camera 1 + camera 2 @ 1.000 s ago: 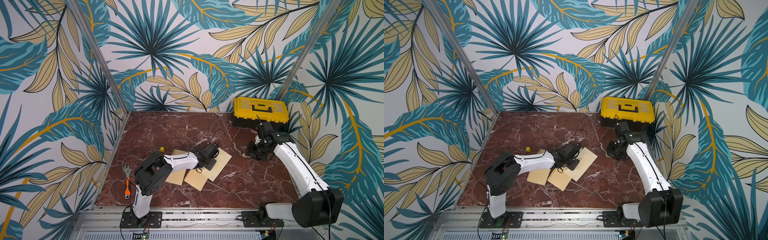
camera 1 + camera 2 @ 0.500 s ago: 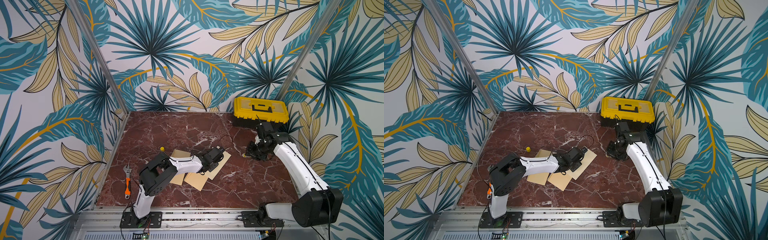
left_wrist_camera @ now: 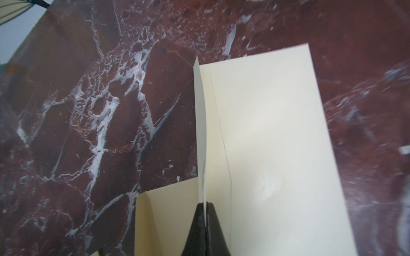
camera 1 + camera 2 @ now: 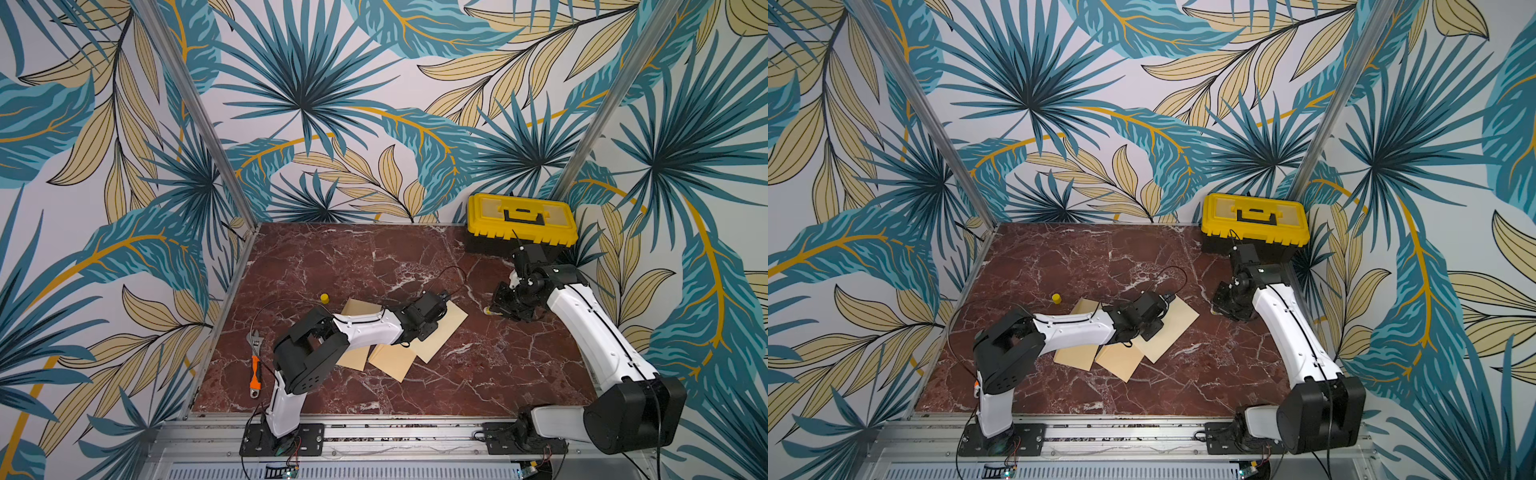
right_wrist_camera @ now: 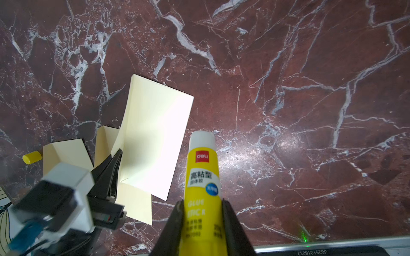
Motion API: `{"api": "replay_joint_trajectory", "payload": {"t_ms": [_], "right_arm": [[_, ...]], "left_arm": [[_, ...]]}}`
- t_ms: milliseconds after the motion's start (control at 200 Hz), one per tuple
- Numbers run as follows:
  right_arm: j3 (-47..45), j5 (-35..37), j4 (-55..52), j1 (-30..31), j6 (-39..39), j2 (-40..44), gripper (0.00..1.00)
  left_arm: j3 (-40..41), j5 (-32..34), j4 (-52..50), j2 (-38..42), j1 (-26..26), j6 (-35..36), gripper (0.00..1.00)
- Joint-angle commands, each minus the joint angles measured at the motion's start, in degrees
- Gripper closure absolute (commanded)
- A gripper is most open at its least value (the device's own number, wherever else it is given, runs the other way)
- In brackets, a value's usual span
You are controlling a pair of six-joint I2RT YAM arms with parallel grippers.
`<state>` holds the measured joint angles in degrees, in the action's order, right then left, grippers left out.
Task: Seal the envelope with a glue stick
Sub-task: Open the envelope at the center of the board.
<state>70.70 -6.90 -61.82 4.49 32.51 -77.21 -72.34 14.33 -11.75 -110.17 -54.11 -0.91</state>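
Three cream envelopes lie fanned out mid-table. The rightmost envelope (image 4: 442,332) (image 3: 277,133) has its flap (image 3: 200,124) standing up. My left gripper (image 3: 206,205) is shut on that flap's edge, as the right wrist view also shows (image 5: 116,156). The glue stick (image 5: 203,168) is yellow with a white label, and its white tip is uncapped. My right gripper (image 5: 202,202) is shut on its body, holding it above the table just right of the envelope. In a top view only its tip (image 4: 487,309) peeks out. The yellow cap (image 4: 324,297) (image 5: 32,157) stands on the table left of the envelopes.
A yellow toolbox (image 4: 521,220) sits in the back right corner behind the right arm. An orange-handled wrench (image 4: 254,361) lies by the left wall. Two other envelopes (image 4: 392,359) (image 4: 354,358) lie partly under the left arm.
My left gripper closed on the raised flap of the rightmost envelope. The right arm and the glue stick have stayed put.
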Motion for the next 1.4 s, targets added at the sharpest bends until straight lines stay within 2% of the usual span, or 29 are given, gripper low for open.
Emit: {"api": "replay_joint_trajectory", "payload": {"t_ms": [0, 245, 386, 781, 981, 1397], "right_arm": [[-1.0, -1.9, -0.8, 0.0, -0.7, 0.0, 1.0], [-1.5, -3.3, -0.2, 3.7, -0.3, -1.9, 1.0], [-2.2, -3.5, 0.9, 5.8, 0.5, -3.0, 1.0], [-0.2, -2.3, -0.1, 12.4, 1.1, -12.0, 1.0], [1.0, -2.3, -2.6, 12.8, 0.4, -16.2, 1.0], [6.0, -5.1, -6.8, 13.5, -0.5, -24.8, 1.0]], "left_arm": [[1.5, -12.8, 3.2, 4.8, 1.4, -7.8, 0.97], [5.6, -25.7, 12.2, 3.4, 2.9, -19.4, 0.98], [8.6, -30.5, 18.5, 2.2, 4.1, -24.4, 0.98], [13.5, -32.0, 26.9, 0.6, 5.3, -26.5, 0.97], [15.0, -32.3, 30.4, -0.1, 5.3, -25.3, 0.97], [15.7, -33.1, 31.4, -0.6, 5.3, -24.2, 0.97]]}}
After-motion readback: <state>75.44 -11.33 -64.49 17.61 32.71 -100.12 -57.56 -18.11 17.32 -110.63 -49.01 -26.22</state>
